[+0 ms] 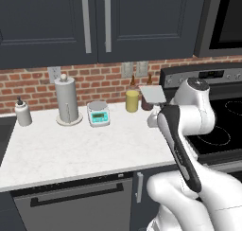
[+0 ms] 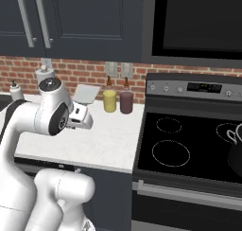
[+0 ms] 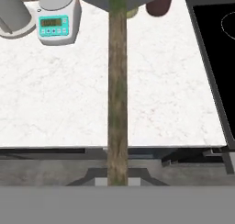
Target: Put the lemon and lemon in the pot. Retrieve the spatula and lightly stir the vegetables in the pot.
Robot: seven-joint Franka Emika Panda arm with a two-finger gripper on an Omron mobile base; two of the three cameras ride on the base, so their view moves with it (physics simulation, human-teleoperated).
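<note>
Evidently the retrieve step is in hand: the two-finger gripper (image 3: pixel 117 182) is clamped on the spatula's thin straight brownish handle (image 3: pixel 117 85), w/ the flat squarish light-grey blade (image 1: pixel 153 94) raised over the white marble counter (image 1: pixel 71 145), near the pale-yellow jar (image 1: pixel 132 101). Next move, probably: carry it right across the black stovetop (image 2: pixel 189 149) to the dark pot (image 2: pixel 235 154), at the right base view's edge, & stir gently. Lemons can't be made out.
</note>
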